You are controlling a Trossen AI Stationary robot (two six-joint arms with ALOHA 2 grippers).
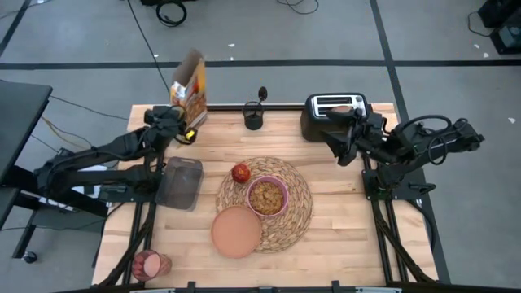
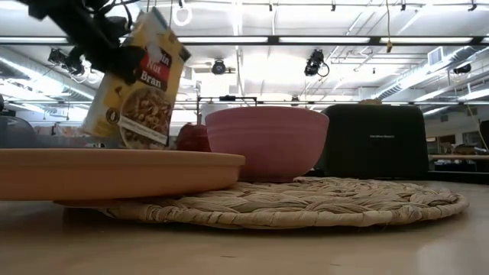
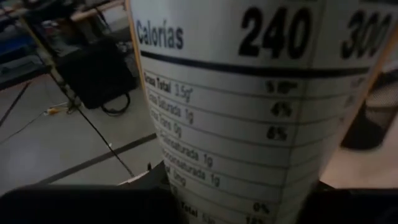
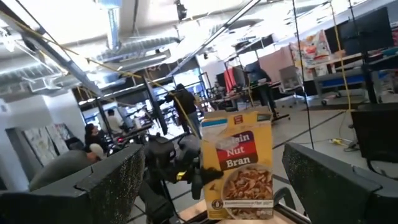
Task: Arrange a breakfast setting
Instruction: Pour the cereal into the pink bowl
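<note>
A round woven placemat (image 1: 285,218) lies mid-table. On it stand a pink bowl (image 1: 267,196) of cereal and a red apple (image 1: 241,172). A salmon plate (image 1: 237,231) overlaps the mat's near left edge. A pink cup (image 1: 151,264) stands at the near left corner. At the far left edge, my left gripper (image 1: 181,124) is shut on the yellow cereal box (image 1: 189,85), which also shows in the low view (image 2: 141,80). My right gripper (image 1: 342,148) hangs open and empty in front of the black toaster (image 1: 335,114). My left gripper pinches the cereal box about halfway up, one finger (image 3: 81,205) on each broad face. The narrow nutrition panel (image 3: 236,124) faces back between the fingers. The fingers come about level from the table's left side. The box tilts; its bottom is off the table.
A grey container (image 1: 181,182) lies left of the placemat. A black holder (image 1: 254,119) with a utensil sticking up stands at the far edge, between the box and the toaster. People and equipment show in the room beyond the table.
</note>
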